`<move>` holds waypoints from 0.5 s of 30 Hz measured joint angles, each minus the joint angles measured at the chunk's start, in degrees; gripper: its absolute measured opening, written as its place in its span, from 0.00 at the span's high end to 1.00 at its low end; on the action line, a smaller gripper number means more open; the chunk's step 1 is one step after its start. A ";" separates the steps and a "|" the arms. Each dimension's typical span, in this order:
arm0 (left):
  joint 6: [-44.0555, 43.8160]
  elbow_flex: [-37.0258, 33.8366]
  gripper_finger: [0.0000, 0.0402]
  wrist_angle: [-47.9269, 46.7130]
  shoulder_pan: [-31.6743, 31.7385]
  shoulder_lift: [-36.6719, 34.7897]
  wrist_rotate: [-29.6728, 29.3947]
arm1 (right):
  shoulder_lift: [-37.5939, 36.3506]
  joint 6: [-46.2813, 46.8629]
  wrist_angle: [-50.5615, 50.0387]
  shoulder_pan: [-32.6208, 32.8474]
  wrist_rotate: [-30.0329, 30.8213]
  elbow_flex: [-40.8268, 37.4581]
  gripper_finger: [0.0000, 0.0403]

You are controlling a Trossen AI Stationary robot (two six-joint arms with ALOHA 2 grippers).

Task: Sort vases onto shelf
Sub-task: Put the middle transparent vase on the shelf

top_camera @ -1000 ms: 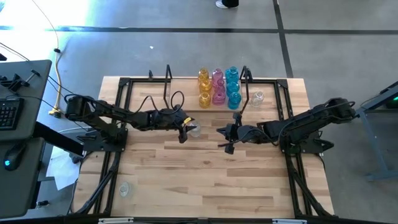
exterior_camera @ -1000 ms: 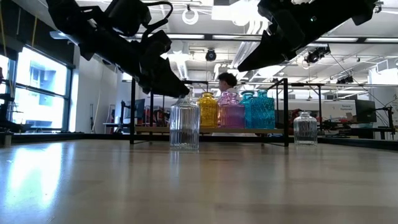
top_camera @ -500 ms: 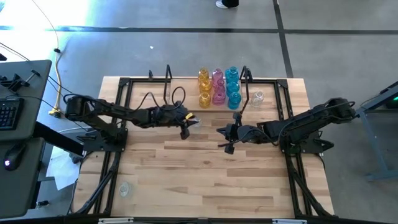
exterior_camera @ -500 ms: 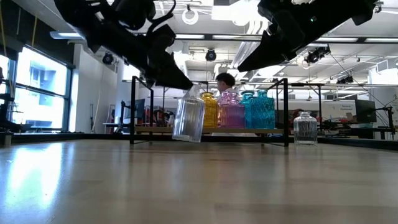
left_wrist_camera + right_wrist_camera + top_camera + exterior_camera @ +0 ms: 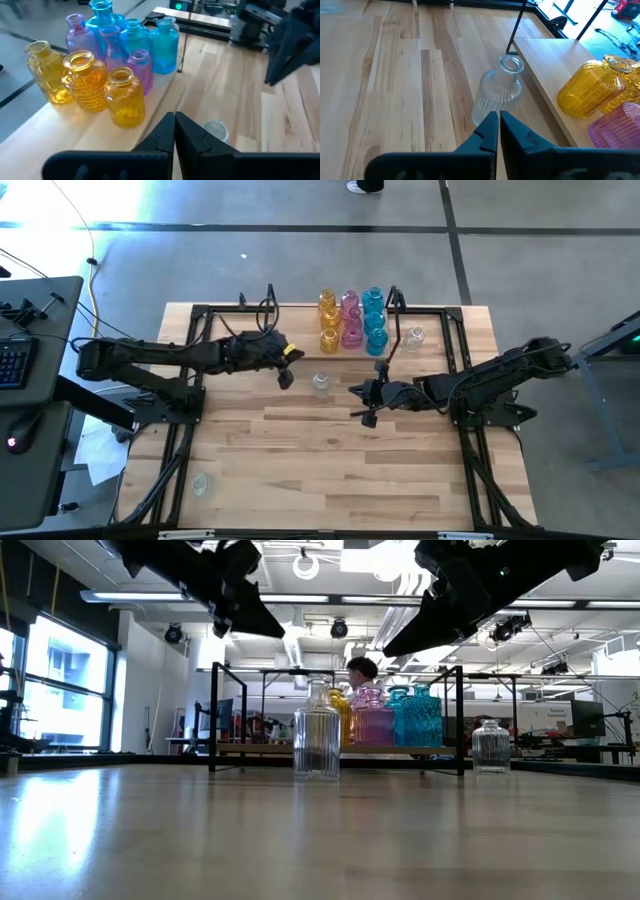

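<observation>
While the clear vase (image 5: 320,383) stands upright on the table (image 5: 330,470) near the centre of the high view, just in front of the shelf (image 5: 300,345), the left gripper (image 5: 284,380) hangs left of it with fingers pressed together, holding nothing; the right gripper (image 5: 366,402), also closed and empty, hovers right of centre; yellow, pink and blue vases (image 5: 350,320) cluster on the shelf at upper centre.
</observation>
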 joint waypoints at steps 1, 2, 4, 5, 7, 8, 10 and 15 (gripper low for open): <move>0.30 -0.04 1.00 -0.11 -0.12 -0.32 0.13 | 0.00 0.00 0.00 0.00 0.02 0.00 1.00; 0.39 -0.01 1.00 0.16 -0.31 -0.45 0.61 | 0.00 0.00 0.00 0.00 0.02 0.00 1.00; 0.07 -0.01 0.97 0.19 -0.66 0.05 2.01 | 0.00 0.00 0.09 0.00 0.00 0.00 1.00; 0.13 -0.01 0.95 0.35 -0.66 0.90 3.12 | 0.00 0.00 0.07 0.00 0.02 0.00 1.00; 0.13 -0.02 0.91 0.03 -0.70 3.19 4.51 | 0.00 0.00 0.25 0.00 0.02 0.00 1.00; 0.15 -0.04 0.88 0.60 -0.70 4.67 4.57 | 0.00 0.00 0.39 0.00 0.02 0.00 1.00; 0.15 -0.04 0.81 1.94 -0.68 7.69 4.64 | 0.00 0.01 0.41 0.00 0.00 0.02 1.00; 0.61 -0.04 0.62 7.98 -1.02 13.89 5.04 | 0.00 0.02 0.48 0.00 0.00 0.02 1.00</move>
